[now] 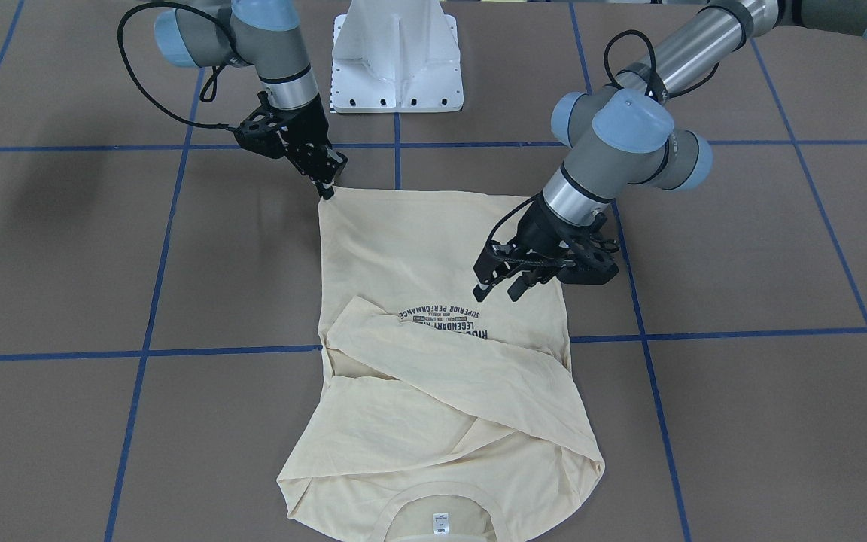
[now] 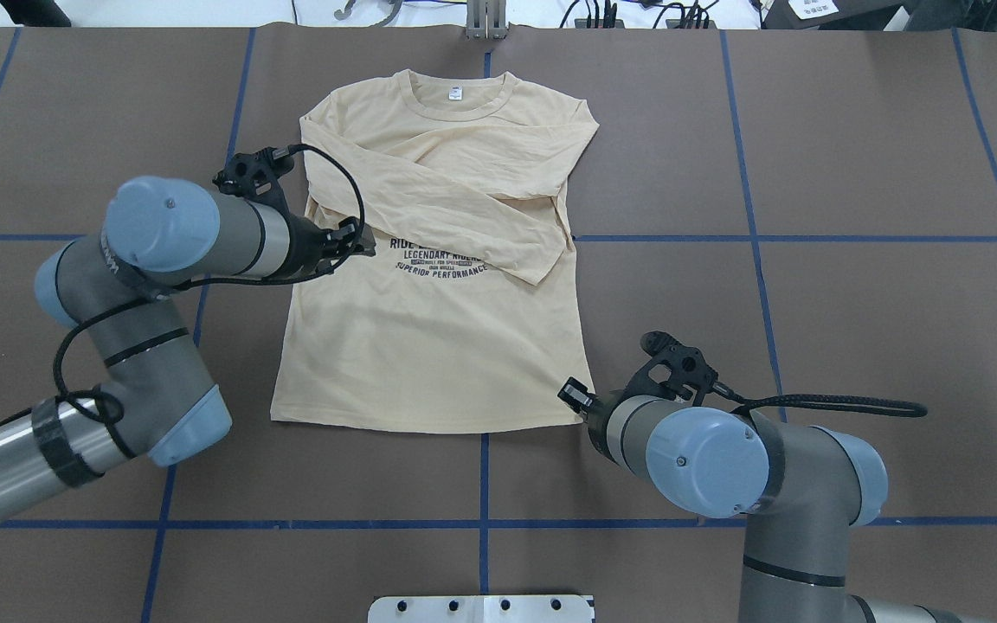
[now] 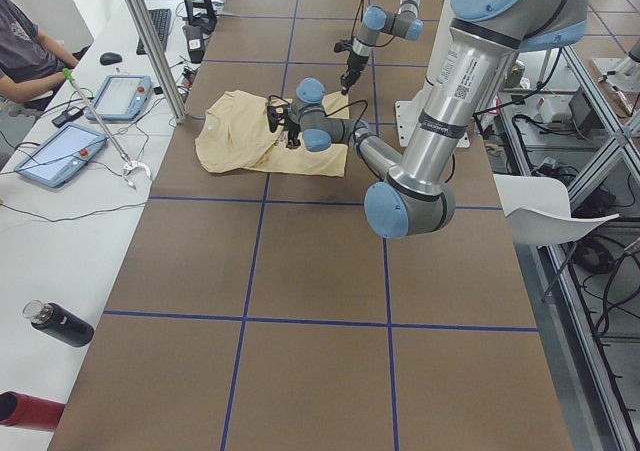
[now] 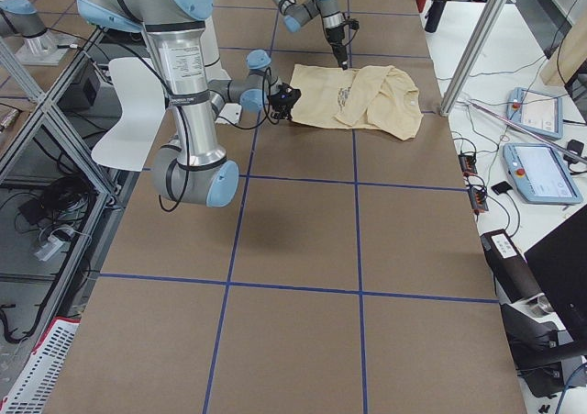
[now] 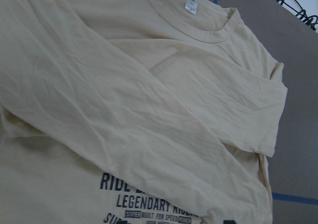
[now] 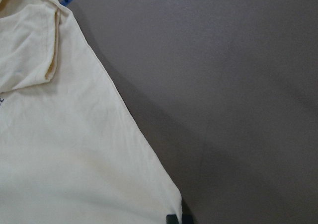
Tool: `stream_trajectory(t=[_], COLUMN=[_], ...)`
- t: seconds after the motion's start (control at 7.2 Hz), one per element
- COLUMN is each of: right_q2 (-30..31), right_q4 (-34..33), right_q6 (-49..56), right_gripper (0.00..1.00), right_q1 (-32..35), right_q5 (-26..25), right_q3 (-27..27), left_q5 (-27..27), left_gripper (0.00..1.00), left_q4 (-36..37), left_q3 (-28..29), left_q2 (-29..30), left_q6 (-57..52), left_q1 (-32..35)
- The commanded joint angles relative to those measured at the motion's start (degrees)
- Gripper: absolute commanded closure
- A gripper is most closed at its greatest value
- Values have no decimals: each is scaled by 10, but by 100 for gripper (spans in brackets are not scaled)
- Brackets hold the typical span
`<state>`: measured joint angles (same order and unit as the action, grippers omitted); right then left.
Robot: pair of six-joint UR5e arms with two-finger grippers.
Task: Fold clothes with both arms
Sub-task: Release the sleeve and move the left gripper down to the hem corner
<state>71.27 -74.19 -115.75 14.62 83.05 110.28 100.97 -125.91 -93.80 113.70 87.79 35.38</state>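
Nearest the robot, the right gripper (image 1: 327, 188) has its jaws pinched on the hem corner of the cream T-shirt (image 2: 429, 346), which lies flat on the table (image 2: 810, 303); the wrist view cuts the gripper nearly off. Farther on, the left gripper (image 1: 495, 292) hangs spread above the shirt's side. A crossed sleeve (image 2: 464, 216) hides part of the navy print (image 2: 438, 264); the neck label (image 2: 454, 91) is unreadable.

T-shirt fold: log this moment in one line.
T-shirt flat, sleeves folded in | right gripper pinching hem corner | left gripper over shirt, jaws open
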Motion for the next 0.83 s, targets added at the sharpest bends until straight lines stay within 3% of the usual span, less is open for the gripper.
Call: stream_trajectory(t=[0.0,0.28,0.69], right_q2=[2,2,2], right_q4=[0,0,0], right_q6=[0,-1,0], right_gripper=[100,100,100], right_q1=[0,-3,-4], right_q5=[1,1,1], right_q3=[2,6,5], left_q5=[-33,-35,-52], left_gripper=[30,31,36], left_q4=[24,24,24], left_q3=[-112,-120,-120], left_q2=[-112,-149,-151], left_q6=[0,33,77], left_q1=[-36,-66,-113])
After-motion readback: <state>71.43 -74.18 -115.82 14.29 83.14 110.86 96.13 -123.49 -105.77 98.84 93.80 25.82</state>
